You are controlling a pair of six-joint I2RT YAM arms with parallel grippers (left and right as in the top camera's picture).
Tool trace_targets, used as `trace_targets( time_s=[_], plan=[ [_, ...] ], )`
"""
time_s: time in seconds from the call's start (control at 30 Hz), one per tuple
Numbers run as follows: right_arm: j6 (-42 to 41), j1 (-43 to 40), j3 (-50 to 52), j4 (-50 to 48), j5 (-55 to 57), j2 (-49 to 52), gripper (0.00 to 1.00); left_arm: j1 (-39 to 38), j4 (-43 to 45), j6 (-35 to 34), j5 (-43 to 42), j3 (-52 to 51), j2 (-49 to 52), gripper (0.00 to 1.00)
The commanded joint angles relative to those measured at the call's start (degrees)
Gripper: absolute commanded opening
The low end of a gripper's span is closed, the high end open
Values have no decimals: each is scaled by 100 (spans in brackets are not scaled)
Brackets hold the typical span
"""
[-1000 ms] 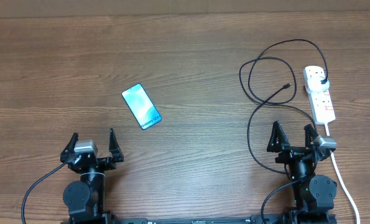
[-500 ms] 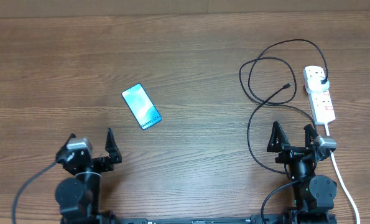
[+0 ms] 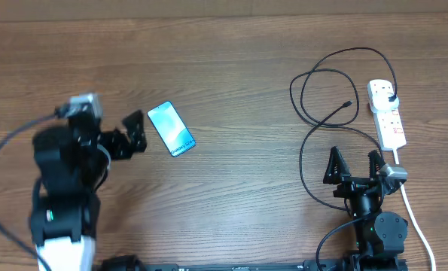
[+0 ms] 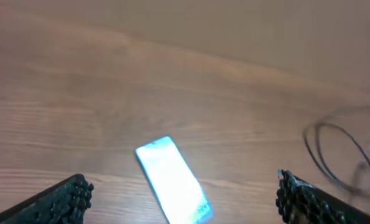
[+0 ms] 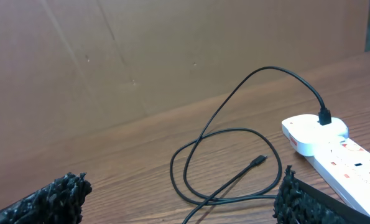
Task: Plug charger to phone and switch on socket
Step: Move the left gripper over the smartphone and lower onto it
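We are looking down on a brown wood-grain table (image 3: 231,45) that is carrying everything. A slim blue-teal smartphone (image 3: 171,129) is lying flat on it at a slant, screen up, and we are taking that phone as our marker.

The black left arm (image 3: 62,173) is reaching out on the phone's left side. Its left gripper (image 3: 135,134) is hovering just beside the phone's left edge, though it is not touching. In the blurred left wrist view its ribbed black fingers (image 4: 60,202) are standing spread wide. The phone (image 4: 172,180) is showing between them, and they are pinching nothing.

The black right arm (image 3: 374,218) is sitting well apart from the phone, on its right side. Its right gripper (image 3: 352,156) is likewise standing spread and holding nothing.

The long thin black charger cable (image 3: 291,90) is lying in loose loops well to the phone's right. The white elongated power strip (image 3: 387,113) is lying farther from the phone than the loops are, and its thick white cord (image 3: 416,218) is trailing past the right arm. The white charger is sitting in the strip's end outlet. The small connector tip (image 3: 347,104) is resting bare on the wood inside the loops, well apart from the phone.
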State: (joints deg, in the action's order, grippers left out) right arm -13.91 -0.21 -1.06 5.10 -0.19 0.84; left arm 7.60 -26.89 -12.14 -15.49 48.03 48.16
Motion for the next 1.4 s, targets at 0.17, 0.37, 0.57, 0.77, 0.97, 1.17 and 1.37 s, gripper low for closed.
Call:
trace_targets(
  time_s=[0.17, 0.37, 0.57, 0.77, 0.97, 1.17, 1.37],
  plan=[
    [48, 48, 61, -31, -57, -57, 100, -1373, -1563, -199, 691, 2465, 2422, 100],
    [48, 48, 61, -31, -57, -57, 100, -1694, -1740, -203, 232, 2627, 3270, 100],
    [48, 48, 61, -31, -55, -57, 100, -1696, -2129, -203, -46, 2627, 3974, 100],
    [48, 48, 61, -31, -57, -57, 100, -1696, -2083, -210, 216, 2625, 4409, 100],
    [48, 48, 61, -31, -55, -57, 100, -1700, -2105, -911, 1165, 2627, 4621, 100],
    [48, 48, 61, -31, -57, -57, 100, -1700, -2046, -1119, 1187, 2627, 4872, 100],
    [48, 48, 61, -31, -57, -57, 100, -1700, -1926, -1506, 1187, 2625, 5219, 100]
  ],
)
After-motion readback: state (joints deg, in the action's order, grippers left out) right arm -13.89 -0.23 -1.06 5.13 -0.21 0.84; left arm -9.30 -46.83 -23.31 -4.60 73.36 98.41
